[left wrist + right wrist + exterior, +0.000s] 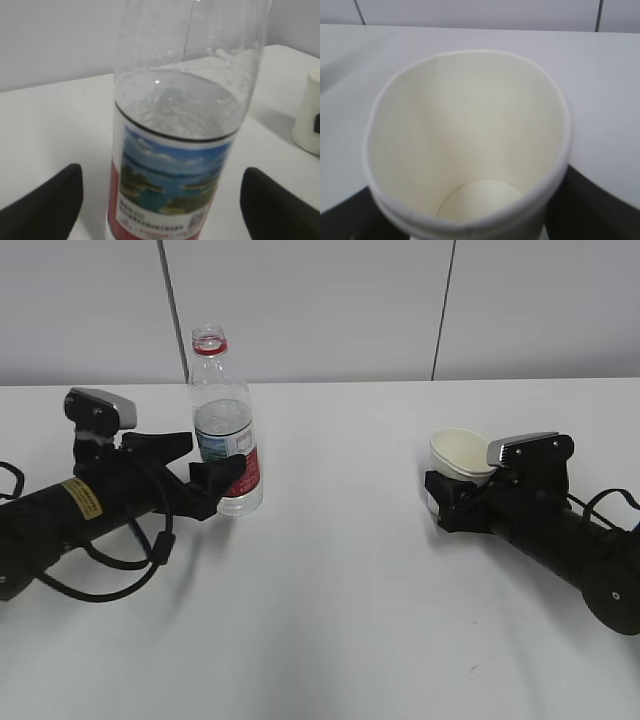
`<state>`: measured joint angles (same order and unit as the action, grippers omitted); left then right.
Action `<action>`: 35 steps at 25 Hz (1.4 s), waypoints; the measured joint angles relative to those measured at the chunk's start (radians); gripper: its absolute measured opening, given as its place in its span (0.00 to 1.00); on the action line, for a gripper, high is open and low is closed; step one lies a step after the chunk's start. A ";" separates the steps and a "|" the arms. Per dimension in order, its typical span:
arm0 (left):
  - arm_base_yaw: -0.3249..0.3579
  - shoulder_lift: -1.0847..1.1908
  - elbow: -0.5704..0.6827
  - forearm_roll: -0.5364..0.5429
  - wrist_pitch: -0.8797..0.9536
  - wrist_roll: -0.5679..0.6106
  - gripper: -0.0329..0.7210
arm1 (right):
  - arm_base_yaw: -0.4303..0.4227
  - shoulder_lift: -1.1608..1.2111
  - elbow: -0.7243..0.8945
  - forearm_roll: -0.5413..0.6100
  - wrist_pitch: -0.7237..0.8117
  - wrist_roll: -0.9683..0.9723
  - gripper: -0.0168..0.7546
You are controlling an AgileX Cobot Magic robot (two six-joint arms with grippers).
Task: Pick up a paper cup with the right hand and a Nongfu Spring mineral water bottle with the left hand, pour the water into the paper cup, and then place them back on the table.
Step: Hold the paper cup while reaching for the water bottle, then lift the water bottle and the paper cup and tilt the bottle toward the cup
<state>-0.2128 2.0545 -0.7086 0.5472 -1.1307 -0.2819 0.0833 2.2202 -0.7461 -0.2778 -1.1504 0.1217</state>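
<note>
Bottle (226, 430) upright on table (330, 580), btwn fingers of L gripper (205, 465), spread wide w/ gaps each side. Cup (458, 462) sits squeezed in R gripper (447, 502), rim oval.

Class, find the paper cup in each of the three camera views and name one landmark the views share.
Exterior view: the paper cup stands right of centre, between the right gripper's fingers.
Left wrist view: only a sliver of it shows at the right edge, behind the water bottle.
Right wrist view: it fills the frame, seen from above, empty.
Shared landmark: the white table, meeting the grey wall.
</note>
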 joint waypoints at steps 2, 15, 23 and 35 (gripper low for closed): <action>-0.018 0.027 -0.036 -0.012 0.000 0.000 0.82 | 0.000 0.000 0.000 0.000 0.000 0.000 0.68; -0.065 0.118 -0.152 -0.092 0.003 0.001 0.66 | 0.000 0.000 0.000 -0.018 0.000 0.000 0.68; -0.066 0.118 -0.155 -0.084 0.005 0.002 0.57 | 0.000 0.000 -0.001 -0.205 -0.005 0.042 0.68; -0.066 0.060 -0.155 0.044 0.118 0.080 0.57 | 0.000 0.000 -0.092 -0.606 -0.003 0.205 0.68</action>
<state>-0.2790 2.1142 -0.8637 0.5908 -1.0127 -0.2024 0.0833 2.2202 -0.8379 -0.8836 -1.1534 0.3265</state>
